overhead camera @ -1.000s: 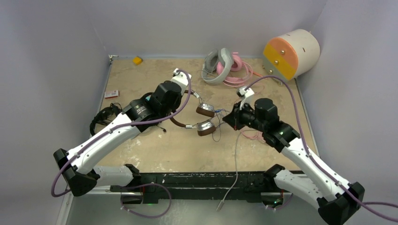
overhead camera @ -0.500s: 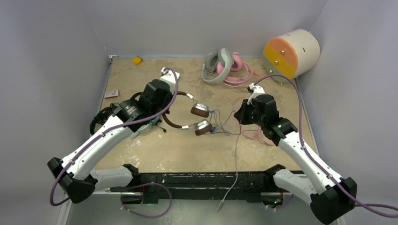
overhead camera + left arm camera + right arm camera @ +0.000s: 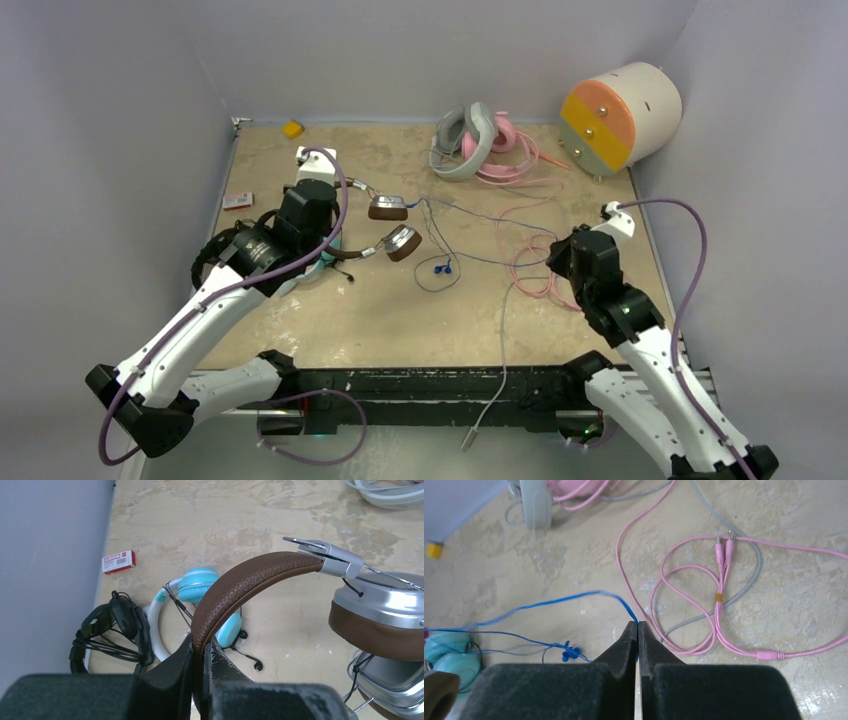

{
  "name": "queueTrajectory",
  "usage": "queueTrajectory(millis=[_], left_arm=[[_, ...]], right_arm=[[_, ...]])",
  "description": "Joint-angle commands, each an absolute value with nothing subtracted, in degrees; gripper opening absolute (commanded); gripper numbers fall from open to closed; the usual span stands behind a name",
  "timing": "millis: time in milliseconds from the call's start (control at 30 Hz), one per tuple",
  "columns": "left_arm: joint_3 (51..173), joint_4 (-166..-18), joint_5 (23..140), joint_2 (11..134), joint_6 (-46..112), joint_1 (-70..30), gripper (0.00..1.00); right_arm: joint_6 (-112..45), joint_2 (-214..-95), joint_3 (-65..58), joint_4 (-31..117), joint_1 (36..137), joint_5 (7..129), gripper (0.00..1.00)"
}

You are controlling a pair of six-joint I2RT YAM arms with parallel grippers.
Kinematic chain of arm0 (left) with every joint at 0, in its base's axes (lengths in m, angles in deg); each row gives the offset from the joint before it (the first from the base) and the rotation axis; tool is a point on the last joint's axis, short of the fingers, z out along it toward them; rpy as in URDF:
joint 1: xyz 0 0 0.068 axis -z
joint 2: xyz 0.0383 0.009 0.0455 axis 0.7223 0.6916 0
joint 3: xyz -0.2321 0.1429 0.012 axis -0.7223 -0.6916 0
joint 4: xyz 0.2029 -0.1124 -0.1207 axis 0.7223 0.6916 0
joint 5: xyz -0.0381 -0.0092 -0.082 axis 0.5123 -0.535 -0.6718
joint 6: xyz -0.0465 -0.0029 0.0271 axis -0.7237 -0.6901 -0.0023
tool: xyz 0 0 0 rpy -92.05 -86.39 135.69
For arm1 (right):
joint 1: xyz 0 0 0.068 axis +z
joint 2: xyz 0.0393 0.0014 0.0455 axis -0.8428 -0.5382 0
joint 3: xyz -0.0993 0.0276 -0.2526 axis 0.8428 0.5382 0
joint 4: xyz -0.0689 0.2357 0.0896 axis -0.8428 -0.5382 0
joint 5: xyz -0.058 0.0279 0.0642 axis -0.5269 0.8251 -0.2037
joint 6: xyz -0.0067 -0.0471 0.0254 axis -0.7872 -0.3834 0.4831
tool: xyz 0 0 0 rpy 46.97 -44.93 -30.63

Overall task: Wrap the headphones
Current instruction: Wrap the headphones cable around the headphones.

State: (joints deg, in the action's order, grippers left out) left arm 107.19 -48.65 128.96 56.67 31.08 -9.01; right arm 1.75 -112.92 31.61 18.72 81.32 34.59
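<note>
Your left arm has swung back toward the left wall over the last second, carrying the brown-and-silver headphones (image 3: 388, 208) with it. The left gripper (image 3: 202, 650) is clamped on the brown leather headband, so both earcups hang out past its fingers, above the worktop (image 3: 400, 330). Below it, on the worktop, lie the black headphones (image 3: 110, 635) and the teal-and-white headphones (image 3: 200, 582), apart from your grip.

Between the arms, the blue cable (image 3: 559, 599) that was bunched close to the earcups is now drawn out into a long run, with one slack loop and a blue plug (image 3: 441, 268) resting on the worktop.

Your right arm has retreated toward the right edge. The right gripper (image 3: 638, 630) is pinched closed on the blue cable, which runs straight into its closed jaws, just above the loose pink cable (image 3: 684, 570).

My read is that the cable is stretched and mostly untangled, which sets you up to wind it. No turns show on the headband yet, so the wrap itself appears not to have begun. The brown pair sits well left of the right gripper, joined to it only by that cable. Watch the slack loop and the pink cable as you bring the end back.
</note>
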Motion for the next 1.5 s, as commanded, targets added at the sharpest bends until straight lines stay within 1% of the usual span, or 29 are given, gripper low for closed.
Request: queueTrajectory(millis=[0,100,233,400,600,667,733,767,800,833,867,900,933,967,1000,1033,1100,1300,1467], left_arm=[[107.2,-54.1,132.8,56.0,28.8,-9.1,0.00],[107.4,-54.1,132.8,56.8,29.2,-9.1,0.00],[106.6,-54.3,134.1,57.5,30.6,-9.1,0.00],[107.9,-53.4,135.1,57.4,26.7,-9.3,0.00],[112.1,-50.4,125.9,57.8,17.8,-15.2,0.00],[112.4,-50.7,122.9,57.1,15.6,-18.2,0.00],[112.5,-51.6,119.9,56.4,14.4,-20.1,0.00],[112.7,-51.8,118.2,56.3,14.0,-20.4,0.00],[112.9,-52.1,115.9,56.3,13.8,-20.4,0.00],[112.9,-52.6,112.7,56.4,13.7,-20.4,0.00],[112.8,-53.1,109.3,56.6,13.7,-20.4,0.00],[112.6,-53.7,104.2,57.0,14.0,-20.4,0.00],[112.4,-54.1,101.0,57.7,14.4,-20.4,0.00],[112.2,-54.3,98.9,58.6,14.7,-20.4,0.00],[111.9,-54.1,97.4,59.6,14.8,-20.4,0.00],[111.3,-54.0,96.3,60.8,14.6,-20.4,0.00],[109.2,-54.2,95.0,62.7,13.5,-20.4,0.00],[98.8,-60.4,93.3,66.7,6.1,-20.4,0.00],[94.4,-61.5,95.1,71.8,-1.3,-20.3,0.00]], right_arm=[[0.7,-109.5,32.4,19.2,81.2,30.6,0.00],[2.2,-108.3,31.3,17.1,81.2,28.7,0.00],[3.0,-106.0,29.6,14.1,81.2,21.6,0.00],[1.3,-105.1,26.4,11.6,81.2,20.4,0.00],[0.8,-101.1,25.6,10.7,81.2,14.9,0.00],[-4.3,-100.2,26.0,13.2,81.2,19.1,0.00],[-10.7,-100.4,27.2,17.2,81.2,30.0,0.00],[-13.4,-101.1,27.7,19.0,81.2,37.9,0.04],[-16.5,-102.1,28.2,20.7,81.2,46.9,0.13],[-19.3,-103.9,28.6,22.7,81.2,56.3,0.26],[-22.2,-105.5,28.9,25.1,81.2,64.1,0.42],[-24.9,-107.3,28.6,26.8,81.2,70.3,0.55],[-25.7,-109.2,28.1,27.4,81.2,75.4,0.64],[-25.8,-110.8,27.4,27.7,81.2,78.2,0.70],[-25.9,-112.5,26.8,28.3,81.2,80.8,0.74],[-26.1,-113.7,26.4,28.6,81.2,82.1,0.77],[-26.2,-115.6,25.7,29.5,81.2,85.2,0.80],[-24.2,-117.2,28.0,32.0,81.2,85.6,0.80],[-23.8,-118.9,29.8,32.0,81.2,87.1,0.80]])
